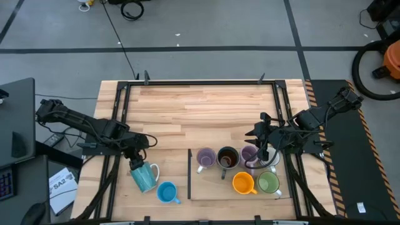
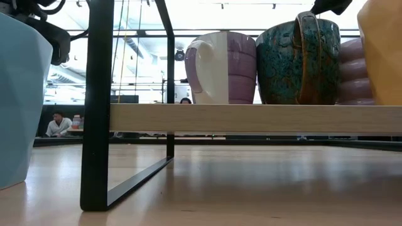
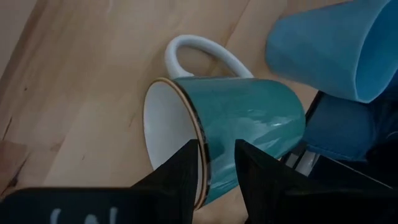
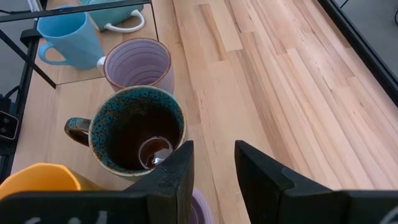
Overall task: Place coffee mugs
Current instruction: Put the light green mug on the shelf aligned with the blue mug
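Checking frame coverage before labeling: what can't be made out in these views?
- White mug: high view, mostly hidden under the right gripper.
- Second purple mug: same arm covers part of it.
- Teal mug: left wrist view, left gripper's fingers straddle its rim; actual contact unclear.
- Orange mug: low view, cut by the edge.

Grey taped floor (image 1: 206, 31), black cables (image 1: 131, 9), orange vacuum (image 1: 390, 59) nearby.

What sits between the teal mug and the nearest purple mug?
In the high view, the shelf's dark end rail and bare table separate the teal mug from the purple mug. The blue mug lies off that line.
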